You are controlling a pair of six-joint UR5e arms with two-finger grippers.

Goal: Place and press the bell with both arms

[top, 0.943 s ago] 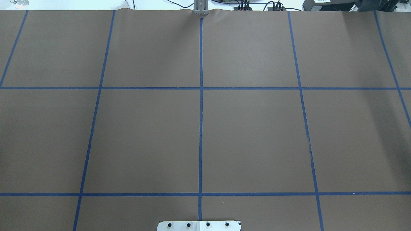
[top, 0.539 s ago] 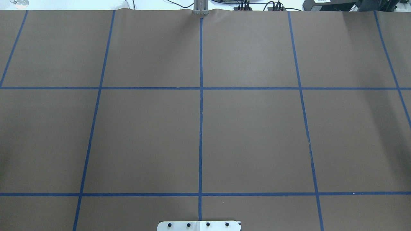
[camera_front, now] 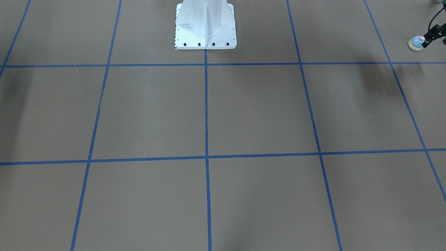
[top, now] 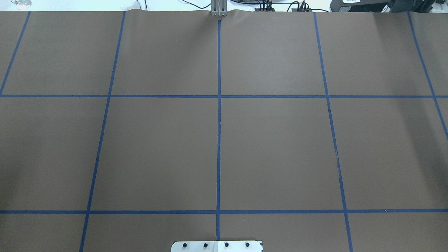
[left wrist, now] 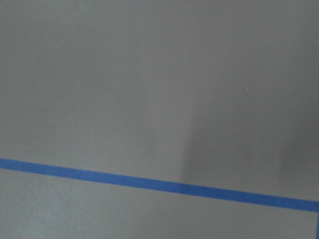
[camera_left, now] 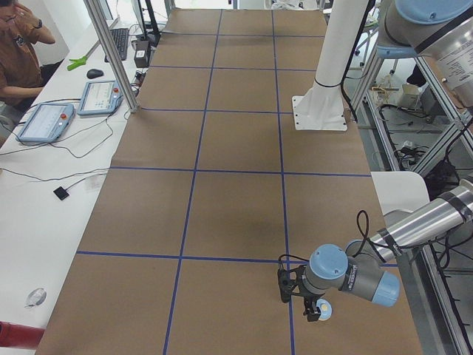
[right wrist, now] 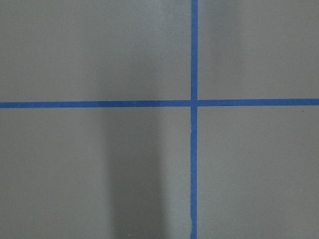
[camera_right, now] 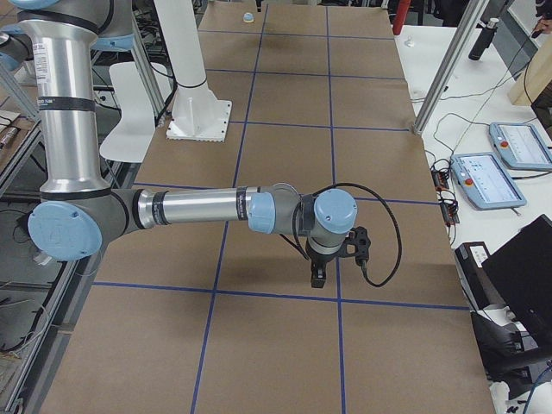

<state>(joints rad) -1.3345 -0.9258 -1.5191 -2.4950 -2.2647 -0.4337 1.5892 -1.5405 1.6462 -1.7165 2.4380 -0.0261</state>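
1. Table (top: 280, 140): covered with brown paper. Blue tape lines (top: 218, 140) divide the paper into a grid of large squares.

2. Right arm (camera_right: 190, 209): reaches out level from the robot's side over the right part of the table. Its wrist is bent down towards the paper, just on the near side of a tape line in the exterior right view. The right wrist view shows brown paper and a crossing of two tape lines.

3. Left arm (camera_left: 414, 225): comes in low over the robot's edge of the table at its left end, with the wrist close above the paper. The left wrist view shows brown paper and one tape line.

4. Pedestal (camera_front: 205, 24): white metal, bolted by its foot plate to the table at the middle of the robot's edge, on the centre tape line.

5. Right gripper (camera_right: 317, 278): points down and hangs above the paper. Whether its jaws are apart or together cannot be told.

6. Left gripper (camera_front: 425, 41): its tip is above the paper near the bell. The jaws are apart and do not clamp it.

7. Bell (camera_front: 414, 43): light-blue dome with a cream rim. It is at the table's left end, in the row of squares nearest the robot, just beside a tape line. It rests on the paper.
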